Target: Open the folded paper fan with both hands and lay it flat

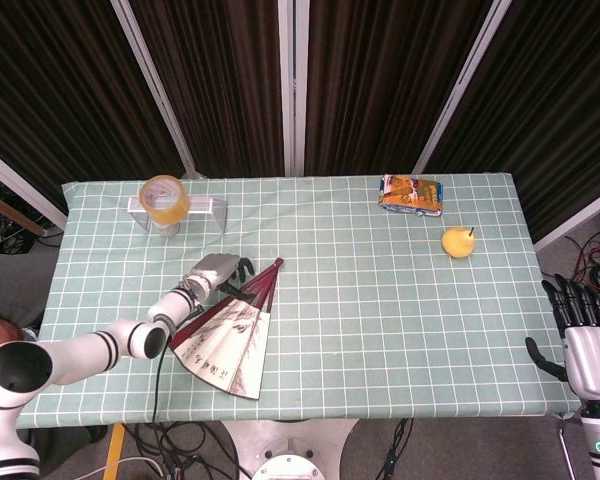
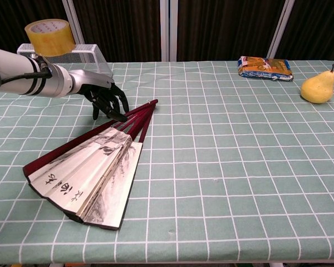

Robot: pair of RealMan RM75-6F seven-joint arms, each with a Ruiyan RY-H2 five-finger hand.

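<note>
Fan (image 2: 86, 169) ribs — just under left-hand fingers (image 2: 112, 105)

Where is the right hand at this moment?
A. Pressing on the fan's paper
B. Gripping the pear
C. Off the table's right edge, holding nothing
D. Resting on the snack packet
C: in the head view the right hand sits beyond the table's right edge, fingers apart and empty, far from the fan.
</note>
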